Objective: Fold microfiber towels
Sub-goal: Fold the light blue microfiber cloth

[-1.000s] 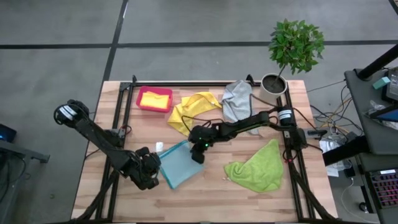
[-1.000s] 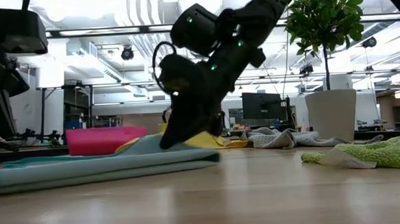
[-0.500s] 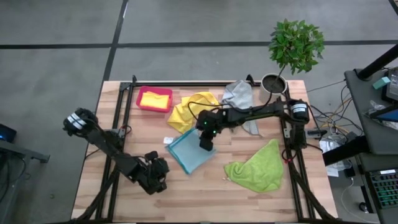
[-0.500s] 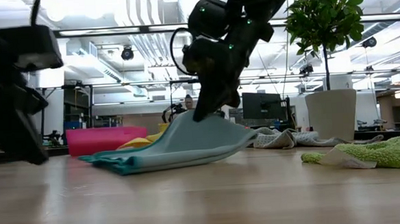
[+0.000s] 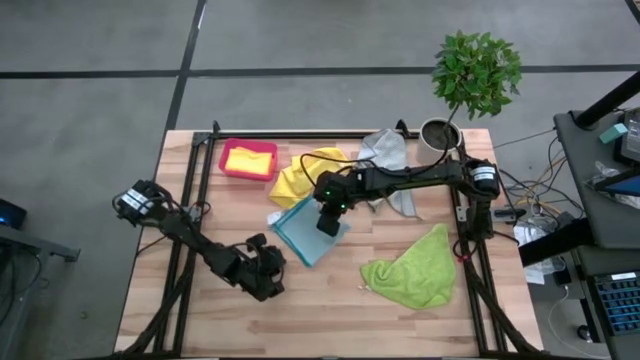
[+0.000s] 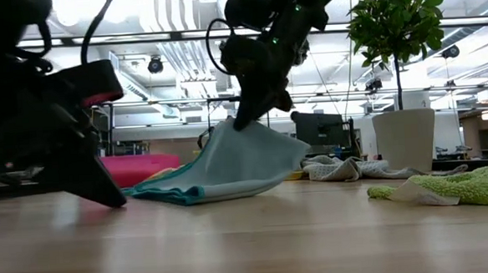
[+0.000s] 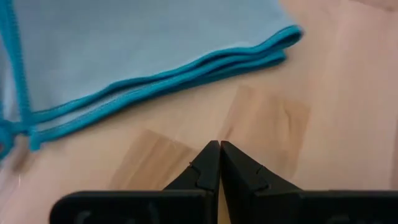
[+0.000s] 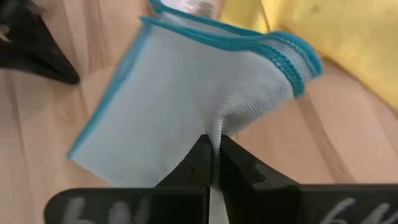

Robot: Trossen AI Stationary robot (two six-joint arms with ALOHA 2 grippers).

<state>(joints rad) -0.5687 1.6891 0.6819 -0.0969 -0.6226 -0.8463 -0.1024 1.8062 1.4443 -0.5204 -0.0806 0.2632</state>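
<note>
The folded light blue towel (image 5: 305, 235) lies mid-table, raised on one side; my right gripper (image 5: 328, 222) is shut on it from above. The low view shows that gripper (image 6: 245, 120) over the towel (image 6: 229, 166). My left gripper (image 5: 270, 278) is shut and holds nothing, low over the wood just off the towel's near edge (image 7: 186, 65); its fingertips (image 7: 219, 146) point at bare table. A yellow towel (image 5: 305, 175), a grey one (image 5: 385, 160) and a lime green one (image 5: 415, 268) lie crumpled on the table. My right gripper pinches a puckered bit of the blue towel (image 8: 219, 124) between its two fingertips, slanting down from the table's right side. The cloth fans out from the pinch. The held side is lifted, while the towel's far-off folded edge (image 6: 159, 195) stays on the table.
A pink-red bin (image 5: 225, 165) with a folded yellow cloth (image 5: 250, 160) inside stands at the far left. A potted plant (image 5: 445, 130) is at the far right corner. Bare wood shows along the near edge between my left gripper and the green towel.
My right gripper has risen and gone toward the table's far edge, dragging the blue towel along; its held side has lifted off the wood and the rest has slid after it. My left gripper, shut throughout, has sunk and moved toward the table's right, following the towel.
</note>
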